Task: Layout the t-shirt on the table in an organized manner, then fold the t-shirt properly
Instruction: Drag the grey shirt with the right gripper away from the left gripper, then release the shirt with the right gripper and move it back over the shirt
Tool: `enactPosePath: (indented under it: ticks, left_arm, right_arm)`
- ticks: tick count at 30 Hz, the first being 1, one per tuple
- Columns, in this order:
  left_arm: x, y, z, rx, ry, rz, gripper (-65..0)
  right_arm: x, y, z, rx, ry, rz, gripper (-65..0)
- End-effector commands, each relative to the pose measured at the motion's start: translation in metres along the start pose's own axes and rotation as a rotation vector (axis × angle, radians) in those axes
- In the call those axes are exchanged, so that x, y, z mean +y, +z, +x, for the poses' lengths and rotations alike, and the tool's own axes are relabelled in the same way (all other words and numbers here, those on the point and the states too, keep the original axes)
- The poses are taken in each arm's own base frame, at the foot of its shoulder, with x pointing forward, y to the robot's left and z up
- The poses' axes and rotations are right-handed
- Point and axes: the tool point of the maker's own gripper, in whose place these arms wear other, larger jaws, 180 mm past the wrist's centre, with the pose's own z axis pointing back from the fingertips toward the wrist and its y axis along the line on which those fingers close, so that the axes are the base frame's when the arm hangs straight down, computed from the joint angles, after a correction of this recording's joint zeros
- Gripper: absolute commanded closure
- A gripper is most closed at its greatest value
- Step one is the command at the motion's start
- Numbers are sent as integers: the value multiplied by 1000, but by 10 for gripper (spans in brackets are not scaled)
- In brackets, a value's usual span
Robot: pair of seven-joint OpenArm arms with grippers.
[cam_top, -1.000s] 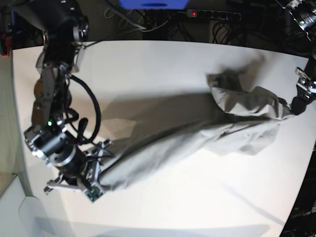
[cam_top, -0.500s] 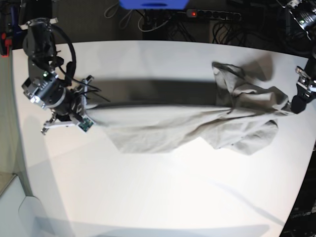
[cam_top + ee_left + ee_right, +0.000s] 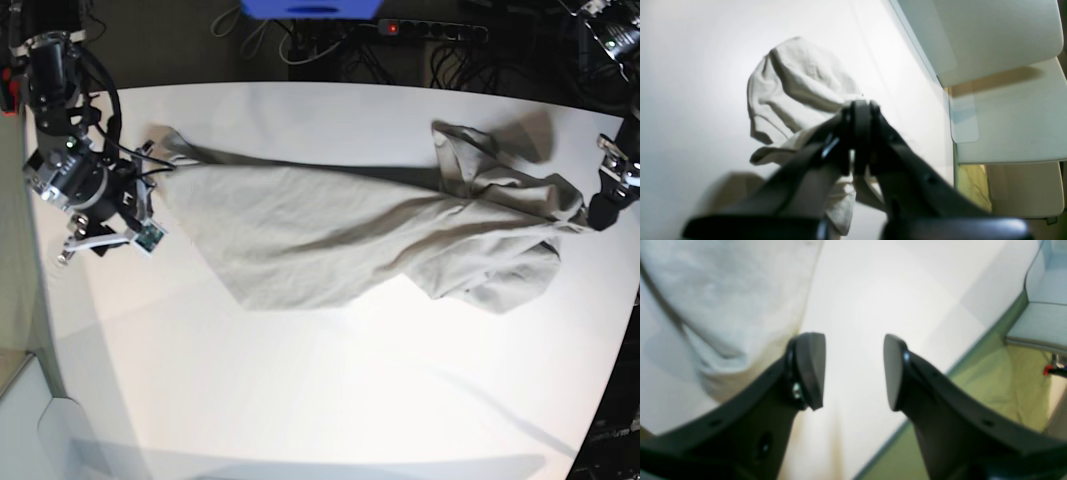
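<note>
The t-shirt (image 3: 340,235) lies stretched across the far half of the worktop (image 3: 330,400), its right end bunched and pinched in the closed left end effector (image 3: 598,213), its left end released beside the right end effector (image 3: 853,371), whose jaws stand wide and empty. Spreading well likely means regrasping a left corner and drawing it nearward. Both ends sit close to the worktop's side edges; the near half offers room.

You see the grey-beige t-shirt (image 3: 340,235) stretched lengthwise across the far half of the white worktop (image 3: 330,400), wrinkled, flatter at left, bunched and folded over at right.
</note>
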Motion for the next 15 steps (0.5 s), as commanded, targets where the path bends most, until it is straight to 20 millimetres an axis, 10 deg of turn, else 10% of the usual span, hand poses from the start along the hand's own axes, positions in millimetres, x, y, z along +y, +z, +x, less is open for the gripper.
enactPosePath:
  ticks: [1, 7, 15]
  left_arm:
    - [-9, 2, 11, -27, -19, -31, -4]
    - [-9, 2, 10, -27, -18, -31, -4]
    - [-6, 4, 6, -17, -15, -22, -4]
  right_arm:
    - [-21, 7, 16, -55, 7, -54, -290]
    - [-40, -8, 72, -95, -51, -68, -291]
    - [-14, -83, 141, -55, -61, 159, -292]
